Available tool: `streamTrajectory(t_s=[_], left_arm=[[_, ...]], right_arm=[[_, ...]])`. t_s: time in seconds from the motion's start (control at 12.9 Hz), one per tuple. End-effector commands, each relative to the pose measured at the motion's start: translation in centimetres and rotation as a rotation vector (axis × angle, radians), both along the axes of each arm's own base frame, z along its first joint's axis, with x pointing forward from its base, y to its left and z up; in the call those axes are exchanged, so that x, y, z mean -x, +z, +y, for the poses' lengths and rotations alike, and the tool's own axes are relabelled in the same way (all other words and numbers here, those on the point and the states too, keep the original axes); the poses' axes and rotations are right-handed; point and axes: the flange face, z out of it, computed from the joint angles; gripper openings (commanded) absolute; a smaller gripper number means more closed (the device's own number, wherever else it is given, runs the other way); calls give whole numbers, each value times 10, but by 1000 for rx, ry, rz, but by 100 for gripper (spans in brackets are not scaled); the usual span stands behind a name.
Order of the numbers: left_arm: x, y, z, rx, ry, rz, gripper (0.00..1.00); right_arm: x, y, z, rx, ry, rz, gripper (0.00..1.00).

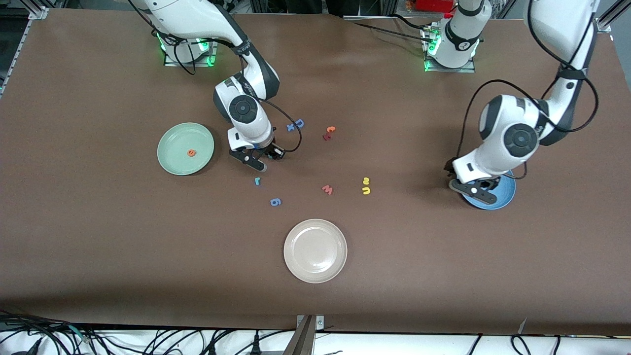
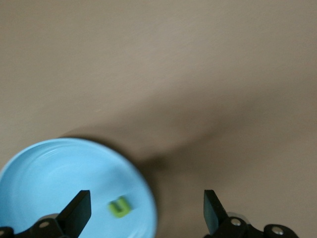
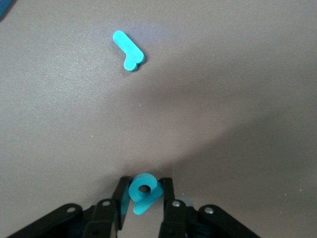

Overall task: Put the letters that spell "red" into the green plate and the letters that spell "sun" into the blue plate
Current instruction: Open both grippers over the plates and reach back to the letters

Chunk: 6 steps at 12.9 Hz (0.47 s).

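Teal "d" point(image 3: 144, 192) sits between right gripper point(image 3: 144, 198) fingers.

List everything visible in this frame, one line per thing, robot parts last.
Green plate: one, pale green, toward the right arm's end of the table.
Orange e: one, in the green plate.
Blue plate: one, under the left gripper.
Green n: one, in the blue plate.
White plate: one, cream, nearest the front camera.
Teal d: one, between the right gripper's fingers.
Teal r: one, on the table just nearer the camera than the right gripper.
Yellow letters: two, mid-table.
Blue g, red w, blue D and x, orange and red pair: spare letters, mid-table.
Left gripper: open, over the blue plate.
Right gripper: shut on the teal d, at the table.
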Motion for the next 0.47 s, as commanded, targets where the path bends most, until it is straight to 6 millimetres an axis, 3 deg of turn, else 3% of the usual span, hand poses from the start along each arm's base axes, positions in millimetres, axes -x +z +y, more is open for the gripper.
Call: streamTrajectory(t_s=[0.0,0.23,0.39], left_arm=[[14,1,-61,9,87,-6,100],[24,-1,-108,12,187,-15,100],[25,-3,-141,15,235,-28,100]], right_arm=[[-2,-3,5,-4,2,-3,15],[-10,10,4,7,9,3,13],[-29,38,7,57,33,64,13]])
